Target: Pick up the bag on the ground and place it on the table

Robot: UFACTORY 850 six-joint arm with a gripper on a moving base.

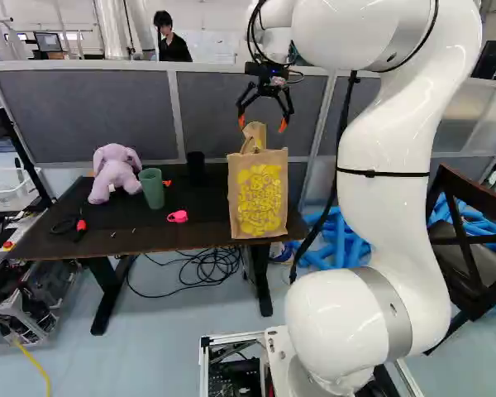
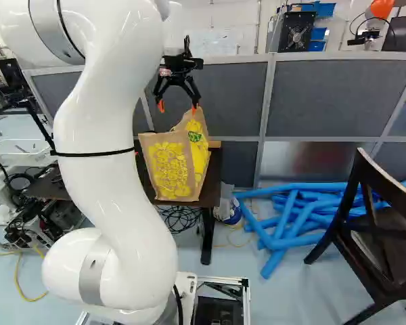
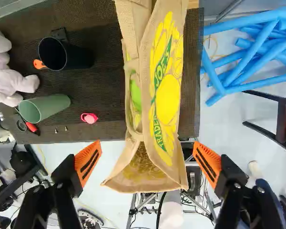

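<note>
- My pincer hangs above the bag, its two fingers spread wide apart.
- The bag stands upright on the table.
- I see a green cup beside a plush toy.

Grey partition, pale metal frame, runs across the background in both base views. At the right of the right base view, 1 broad upper panel is matte grey; 1 lower panel is shinier, with a soft light patch. White wall behind; silvery ducts rise there, left base view. Floor pale blue-grey, evenly lit. 1 dark wooden chair at the right of both base views. Blue tubes heaped on the floor between chair and partition. Dark cable loops and 1 yellow cable also on the floor.
</note>
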